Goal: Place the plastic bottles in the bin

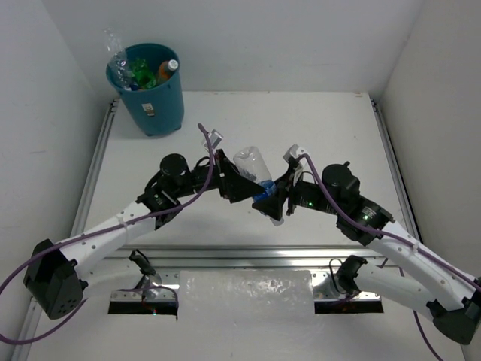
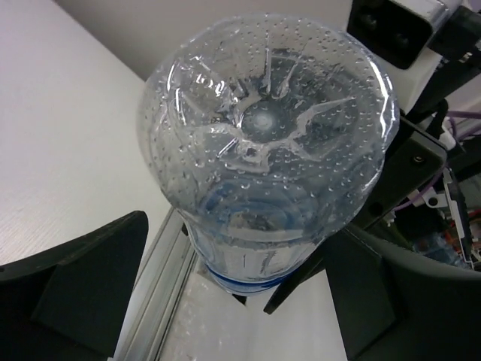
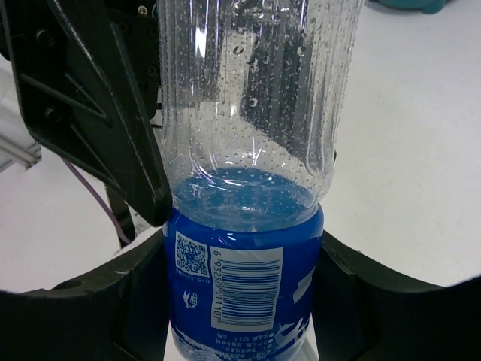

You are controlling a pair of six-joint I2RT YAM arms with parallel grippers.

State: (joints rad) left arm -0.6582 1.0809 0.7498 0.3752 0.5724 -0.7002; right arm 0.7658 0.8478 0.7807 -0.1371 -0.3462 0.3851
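Blue-labelled clear plastic bottle (image 3: 248, 150): hanging above mid-table, between both arms.
Right gripper (image 3: 244, 289): clamping the blue label band.
Left gripper (image 2: 248, 289): jaws standing apart around the bottle's base, not gripping.
Risk: bottle falling if the right lets go before the left closes; the droplet-beaded wall is probably slippery.
Round teal plastic bin (image 1: 155, 107): sitting at the far left, holding other bottles (image 1: 143, 71); no object standing between.

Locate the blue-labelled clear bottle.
In the top view, the blue-labelled bottle is mid-table, held by the right gripper, its base between the left gripper's open fingers.
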